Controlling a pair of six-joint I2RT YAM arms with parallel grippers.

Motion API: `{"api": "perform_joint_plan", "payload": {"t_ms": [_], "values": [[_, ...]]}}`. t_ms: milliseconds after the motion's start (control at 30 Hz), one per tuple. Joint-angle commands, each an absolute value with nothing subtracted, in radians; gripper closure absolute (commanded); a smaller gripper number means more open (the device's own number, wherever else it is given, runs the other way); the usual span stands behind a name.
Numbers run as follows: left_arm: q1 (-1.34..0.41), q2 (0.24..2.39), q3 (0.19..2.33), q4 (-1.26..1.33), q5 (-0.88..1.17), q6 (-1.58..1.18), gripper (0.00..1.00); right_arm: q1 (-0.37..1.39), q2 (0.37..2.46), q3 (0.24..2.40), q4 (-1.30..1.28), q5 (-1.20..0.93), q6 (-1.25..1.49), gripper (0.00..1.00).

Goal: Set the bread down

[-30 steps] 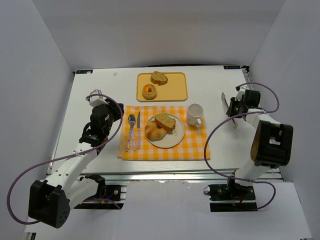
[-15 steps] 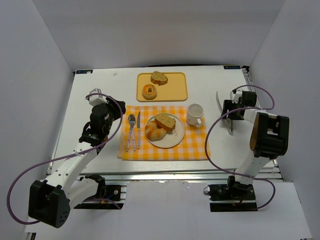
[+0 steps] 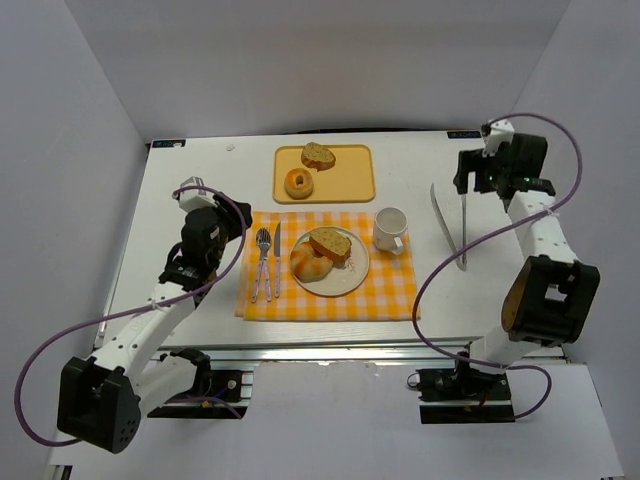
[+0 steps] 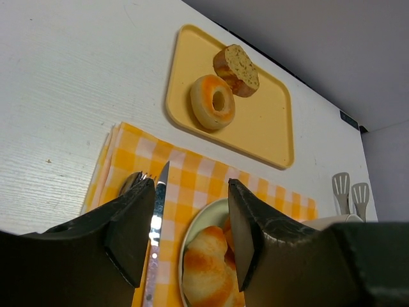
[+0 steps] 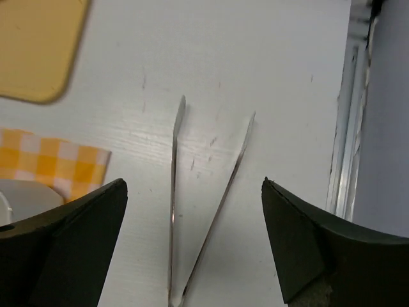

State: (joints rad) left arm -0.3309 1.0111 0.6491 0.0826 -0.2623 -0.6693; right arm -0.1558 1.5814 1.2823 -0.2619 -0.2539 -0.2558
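Observation:
A seeded bread slice (image 3: 330, 244) and a golden roll (image 3: 308, 265) lie on the white plate (image 3: 352, 280) on the checked cloth. Another bread slice (image 3: 318, 155) and a ringed bun (image 3: 298, 182) rest on the yellow tray (image 3: 350, 180). The left wrist view shows that slice (image 4: 236, 62), the bun (image 4: 213, 101) and the roll (image 4: 208, 268). My left gripper (image 3: 212, 232) hovers left of the cloth, open (image 4: 192, 236) and empty. My right gripper (image 3: 468, 175) is open (image 5: 193, 185) above metal tongs (image 5: 204, 211) that lie free on the table (image 3: 450, 225).
A white mug (image 3: 389, 229) stands right of the plate. A fork (image 3: 262, 262) and a knife (image 3: 276, 258) lie on the cloth's left part. The table's right edge rail (image 5: 348, 128) runs close to the tongs.
My right gripper opened wide and let go of the tongs, then drew back toward the far right corner. The tongs now lie on the table. My left gripper opened partway.

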Motion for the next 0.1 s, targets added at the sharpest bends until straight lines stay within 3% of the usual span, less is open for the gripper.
{"api": "perform_joint_plan", "payload": {"t_ms": [0, 67], "values": [[-0.328, 1.012, 0.686, 0.089, -0.267, -0.652, 0.41, -0.131, 1.545, 1.362, -0.294, -0.351, -0.255, 0.11], [-0.328, 1.006, 0.684, 0.089, -0.271, -0.652, 0.41, -0.109, 1.542, 1.397, -0.29, -0.376, -0.238, 0.1]]}}
